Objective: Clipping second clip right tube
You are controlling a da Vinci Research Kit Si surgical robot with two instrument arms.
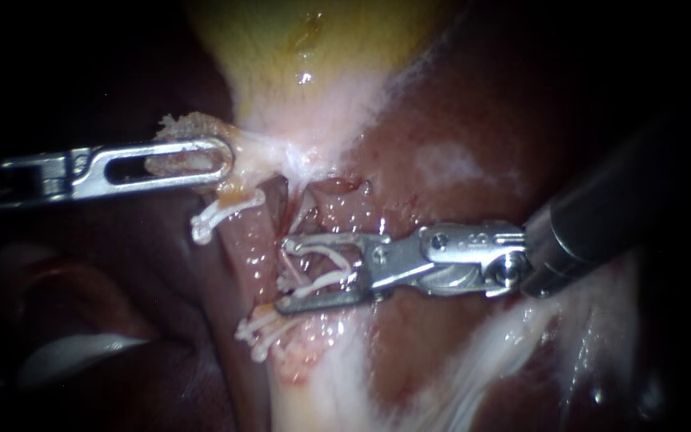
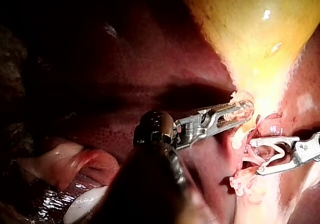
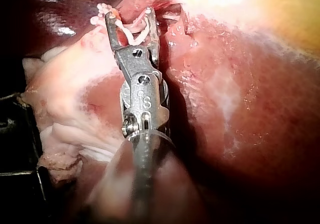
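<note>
**Right instrument** (image 1: pixel 288 273): the jaws stand wide apart and straddle the right tube (image 1: pixel 304 270). A white clip (image 1: pixel 344 260) sits in the gap. Its legs are spread in a V around the tube and are not latched. Whether it is seated against both jaws cannot be told.

**Near the jaw tips:** a latched clip (image 1: pixel 259 330) sits just below, apparently on the same tube.

**Left instrument** (image 1: pixel 221 158): the jaws are closed on the gallbladder neck (image 1: pixel 273 120) and hold it out toward the left. Just under them, a third clip (image 1: pixel 221 212) sits on the neighbouring tube.

**Surroundings:** the liver (image 1: pixel 473 128) lies behind and to the right.

**Handling:** treat the tube as thin, soft and wet. It is likely to slip sideways and to tear under any drag.

- Take it square across a bare stretch, near the latched clip but apart from it.
- Keep its whole width inside the clip's legs.
- Press straight. Do not pull.
</note>
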